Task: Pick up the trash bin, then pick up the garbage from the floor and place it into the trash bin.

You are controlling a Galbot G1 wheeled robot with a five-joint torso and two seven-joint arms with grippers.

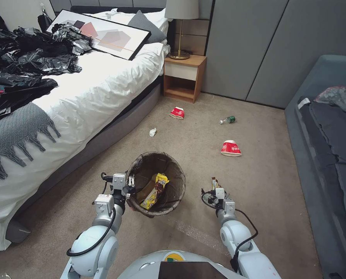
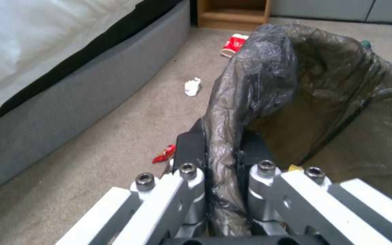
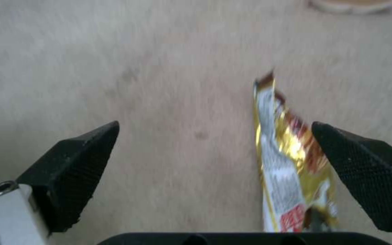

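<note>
Bin (image 1: 156, 183) hangs just above the carpet (image 1: 188, 135), its lined rim pinched by the left gripper (image 2: 221, 153); right gripper (image 3: 214, 160) gapes wide beside the bin, a gold wrapper (image 3: 291, 163) leaning against one finger, unclamped; cups (image 1: 230, 148) lie farther off.

Floor (image 1: 258, 186): beige-brown carpet, short pile. Bed (image 1: 103, 89) on left, white sheet, grey padded base. Grey fringed blanket (image 1: 14, 135) over near edge of bed. Black plastic sheets (image 1: 21, 66) piled on far part of bed. Framed picture (image 1: 103, 33) lies flat near grey pillow (image 1: 144, 25). Wooden nightstand (image 1: 184, 77) beside bed, brass lamp (image 1: 180, 23) on it. Grey panel wall (image 1: 266, 46) behind. Blue-grey sofa (image 1: 328, 128) on right.
</note>
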